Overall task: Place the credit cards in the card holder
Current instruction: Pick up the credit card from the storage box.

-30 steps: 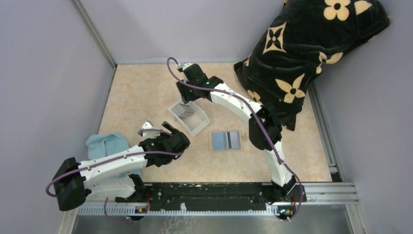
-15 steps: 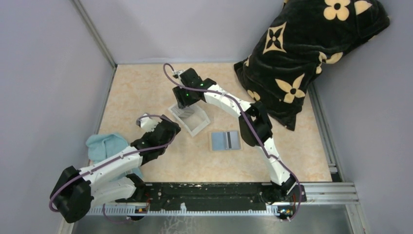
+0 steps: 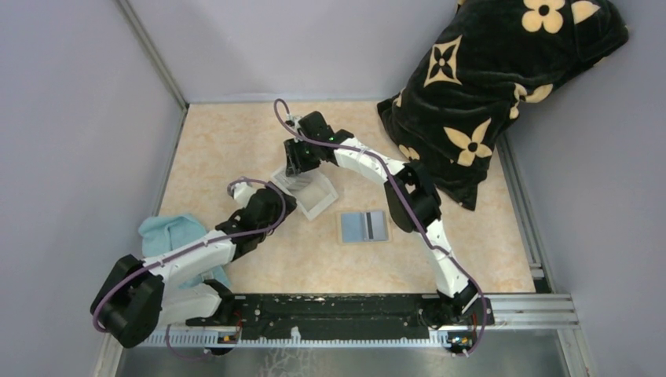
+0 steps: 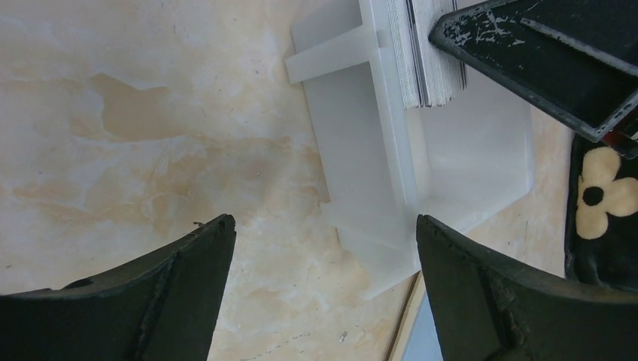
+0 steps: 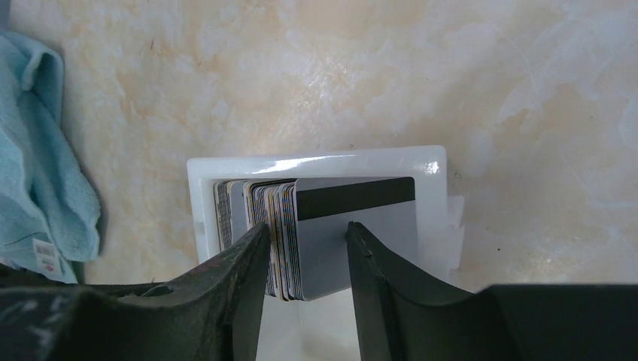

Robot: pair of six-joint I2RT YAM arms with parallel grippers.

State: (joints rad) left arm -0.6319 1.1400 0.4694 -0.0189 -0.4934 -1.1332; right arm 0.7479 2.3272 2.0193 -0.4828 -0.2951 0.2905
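- The left tool is being held wide open just beside the tray.
- The credit cards are being straddled by the right tool; whether they are being pinched cannot be told.

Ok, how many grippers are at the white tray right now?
2: the right gripper straddles credit cards standing in the white tray; the left gripper hangs open at the tray's edge.

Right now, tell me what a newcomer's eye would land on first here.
The black flower-print blanket heaped in the far right corner grabs attention first. Next, the right gripper straddling the stack of credit cards in the white tray at mid-table, with the card holder lying open nearby.
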